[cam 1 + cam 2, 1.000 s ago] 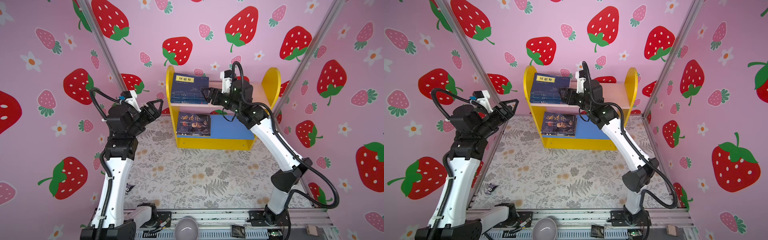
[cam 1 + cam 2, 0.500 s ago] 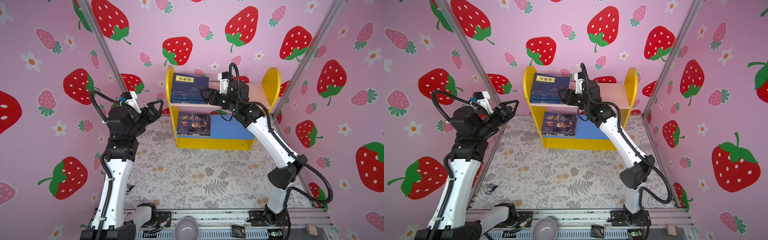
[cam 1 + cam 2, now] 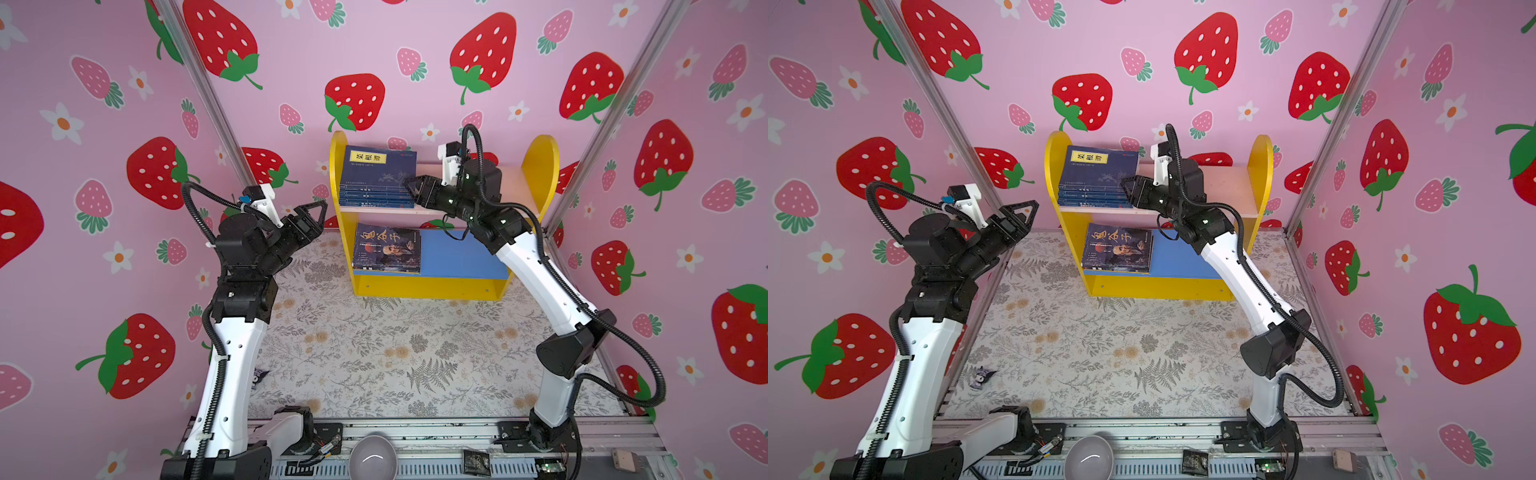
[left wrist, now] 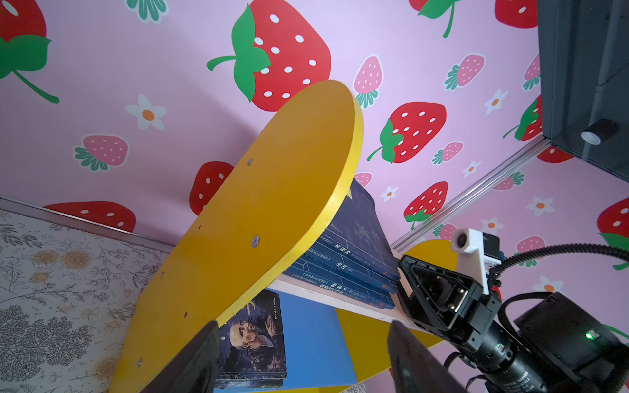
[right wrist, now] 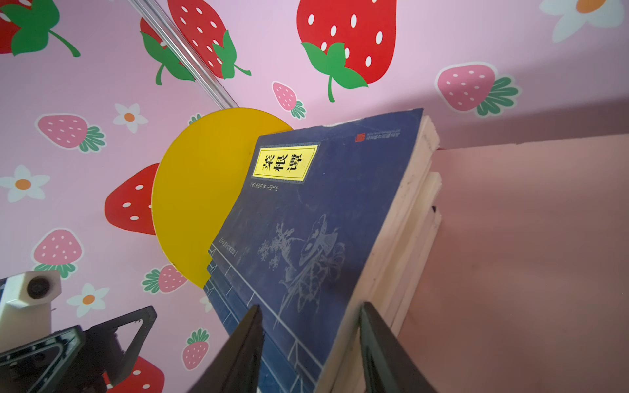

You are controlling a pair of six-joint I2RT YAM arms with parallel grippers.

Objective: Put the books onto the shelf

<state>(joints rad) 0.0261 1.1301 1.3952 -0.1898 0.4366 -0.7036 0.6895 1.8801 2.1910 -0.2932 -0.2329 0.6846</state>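
Navy books [image 3: 378, 176], yellow title label, stacked left on shelf [image 3: 540, 166] | left fingers [image 4: 192, 362] wide | right fingers [image 5: 245, 350] straddle stack's corner, grip unclear

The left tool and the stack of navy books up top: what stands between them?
The shelf's yellow side panel. In the left wrist view it stands between the left tool and the navy books.

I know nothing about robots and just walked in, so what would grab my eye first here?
The strawberry wallpaper all round the booth hits first. Against the back wall stands a yellow shelf with a stack of navy books on its pink upper board and a portrait-cover book on the blue lower board. The right pincer is at that stack's corner, while the left pincer hovers open beside the shelf's left panel.
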